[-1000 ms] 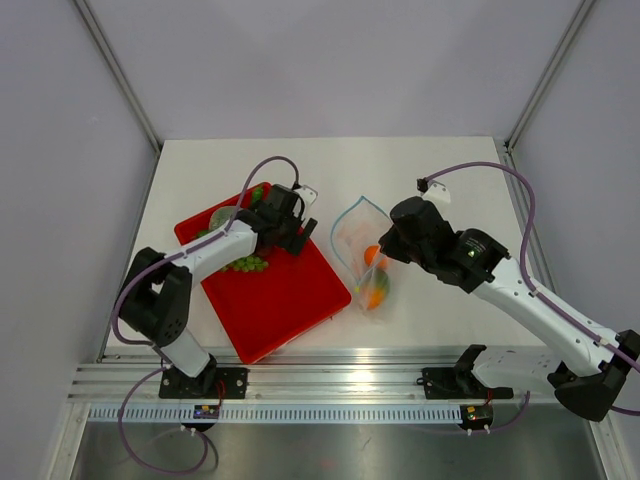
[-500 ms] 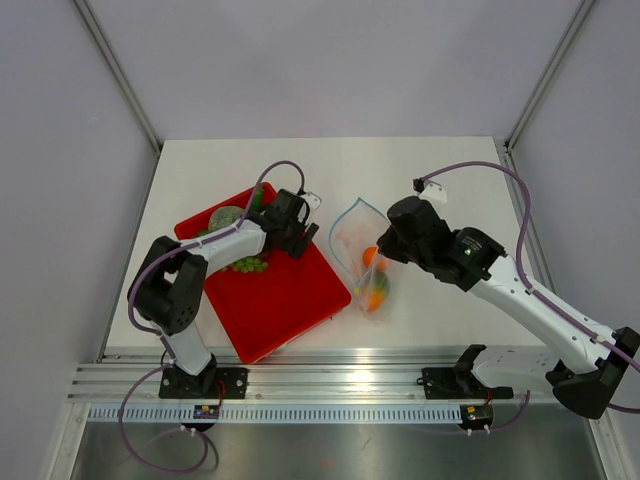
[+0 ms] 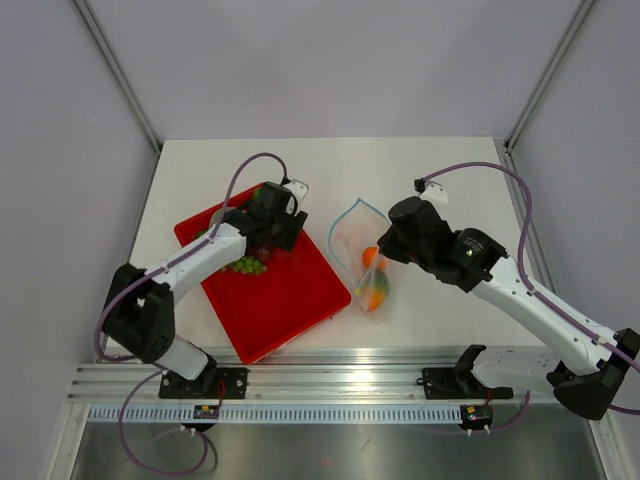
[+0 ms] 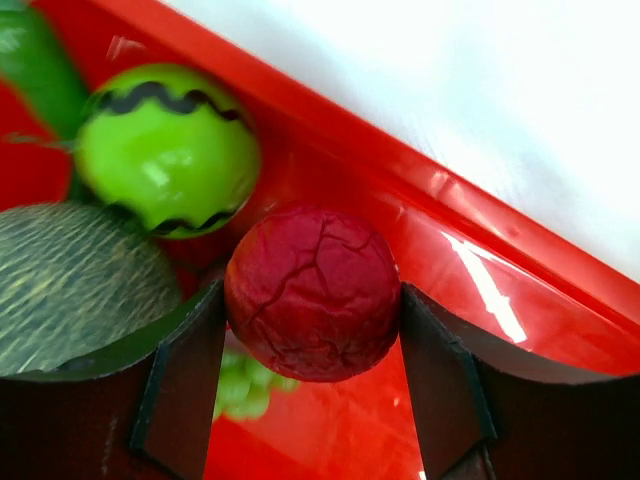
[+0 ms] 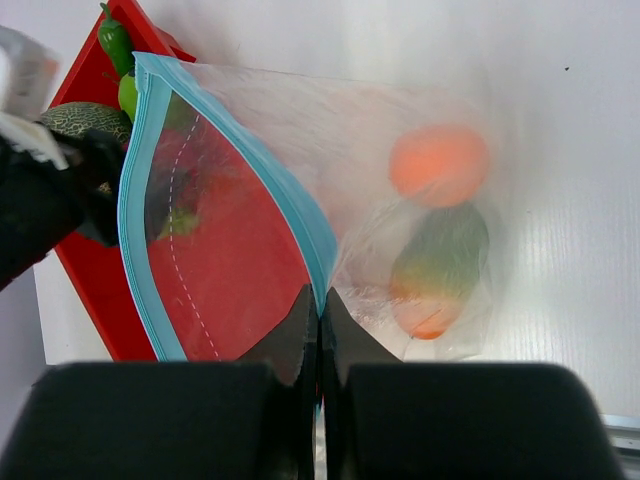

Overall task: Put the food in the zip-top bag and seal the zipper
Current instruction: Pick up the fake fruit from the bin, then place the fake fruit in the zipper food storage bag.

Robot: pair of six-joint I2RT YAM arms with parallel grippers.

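In the left wrist view a red round fruit [image 4: 312, 290] sits between the fingers of my left gripper [image 4: 312, 305]; both fingers touch it, just above the red tray's far rim [image 4: 400, 170]. Beside it lie a green striped ball [image 4: 165, 145], a netted melon [image 4: 70, 270], a green pepper and grapes [image 4: 245, 385]. My right gripper [image 5: 320, 300] is shut on the blue zipper [image 5: 300, 215] of the zip-top bag [image 5: 300, 110] and holds its mouth open toward the tray. An orange [image 5: 438, 163] and a mango [image 5: 440, 265] lie inside the bag.
The red tray [image 3: 285, 300] lies skewed at the table's left middle, with the grapes [image 3: 247, 265] on it. The bag [image 3: 352, 235] lies just right of the tray. Grey walls and metal posts ring the white table; a rail runs along the near edge.
My left gripper has shifted a little left along the tray's far side and its jaws have narrowed onto the red fruit. The right arm and the bag have stayed put.
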